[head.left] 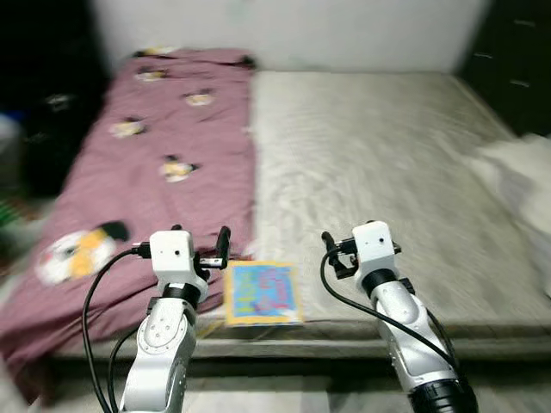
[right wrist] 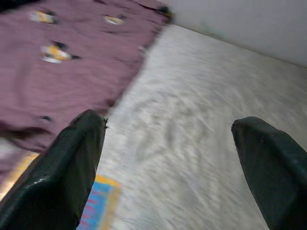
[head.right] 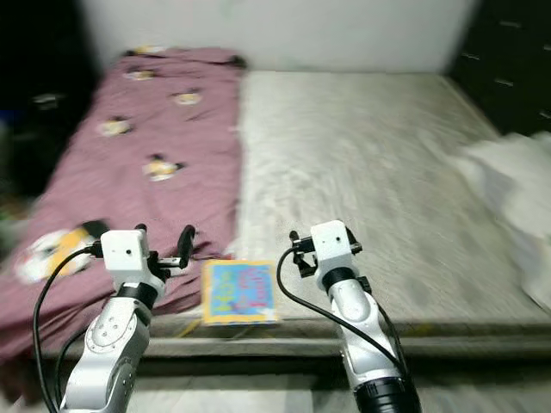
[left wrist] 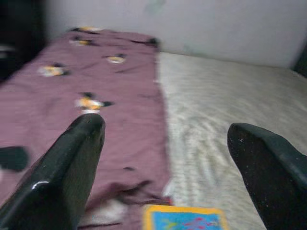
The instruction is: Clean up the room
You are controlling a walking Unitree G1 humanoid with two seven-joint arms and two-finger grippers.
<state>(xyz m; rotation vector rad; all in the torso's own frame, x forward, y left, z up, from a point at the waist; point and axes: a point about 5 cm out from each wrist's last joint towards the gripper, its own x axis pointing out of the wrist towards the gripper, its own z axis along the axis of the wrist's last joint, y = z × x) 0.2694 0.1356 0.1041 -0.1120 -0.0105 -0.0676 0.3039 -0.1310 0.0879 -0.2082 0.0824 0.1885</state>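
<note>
since the colourful book (head.left: pixel 263 292) lies flat at the bed's (head.left: pixel 387 172) near edge, just beside the maroon blanket (head.left: pixel 164 163), with your left hand (head.left: pixel 209 251) and right hand (head.left: pixel 336 254) both open and empty above that edge, lower slowly and pinch its overhanging border.

Dim, blurred throughout, perhaps from camera motion.
</note>
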